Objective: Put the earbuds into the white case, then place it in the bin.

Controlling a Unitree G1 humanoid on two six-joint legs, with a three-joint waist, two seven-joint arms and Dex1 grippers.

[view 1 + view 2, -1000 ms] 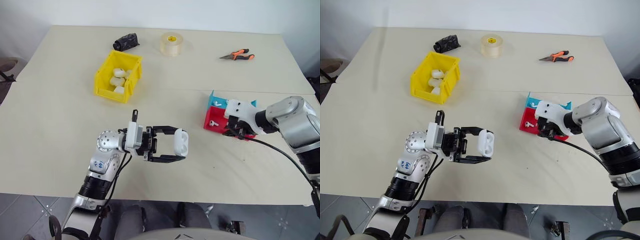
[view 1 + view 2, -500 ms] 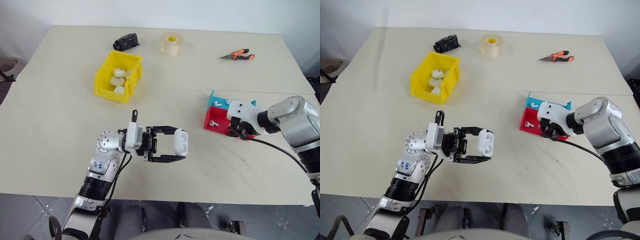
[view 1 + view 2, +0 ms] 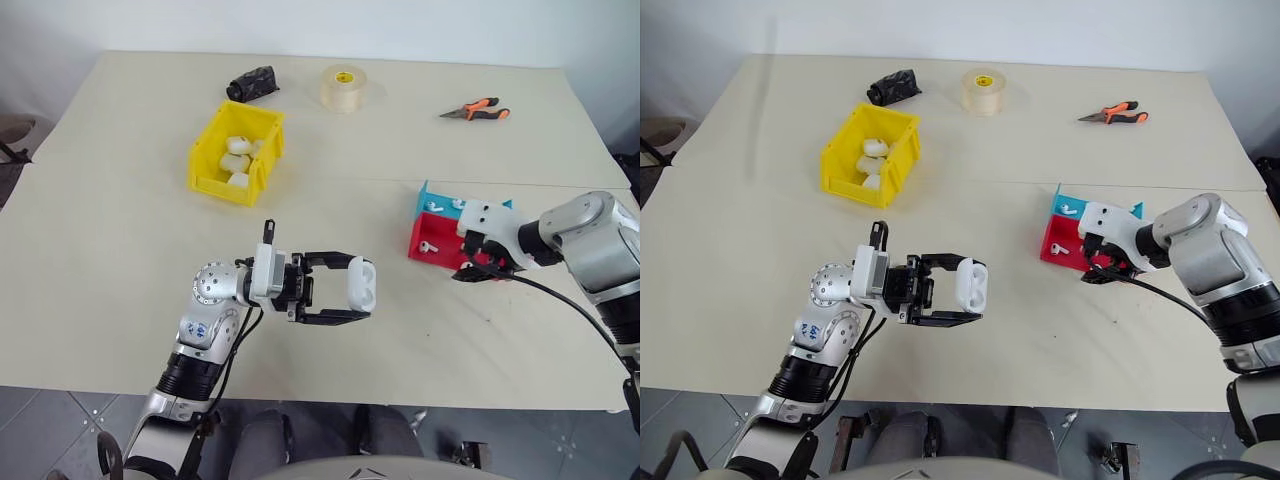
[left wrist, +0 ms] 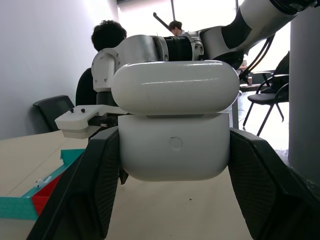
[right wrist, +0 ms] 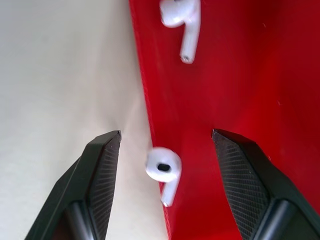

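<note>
1. Nearest the robot, the left gripper [image 3: 345,288] is held above the front of a cream table [image 3: 120,260], pointing sideways toward the robot's right. Its two black fingers are clamped on a white case [image 3: 361,286], one finger on each side.
2. In the left wrist view, that white case [image 4: 175,125] sits with its rounded lid on top and a thin seam showing between lid and body.
3. Further out on the robot's right, the right gripper [image 3: 478,270] points down at the near edge of a small red tray [image 3: 432,242]. Its fingers are spread apart and hold nothing.
4. In the right wrist view, one earbud [image 5: 164,172] lies between the open fingers [image 5: 102,172], right at the tray's edge. Whether it rests on the red floor or on the rim is not clear. A second earbud [image 5: 181,20] lies further in, on the red tray floor [image 5: 235,75].
5. Just behind the red tray, touching it, is a blue tray [image 3: 441,202] holding another small white earbud.
6. Farther back on the robot's left stands the yellow bin [image 3: 236,151], well apart from both grippers. Several white cases lie inside it.
7. Along the far edge of the table lie a black crumpled object [image 3: 251,82], a roll of clear tape [image 3: 343,87], and orange-handled pliers [image 3: 475,109].
8. The left wrist view also shows a person [image 4: 102,55] sitting in the background, beyond the table.
</note>
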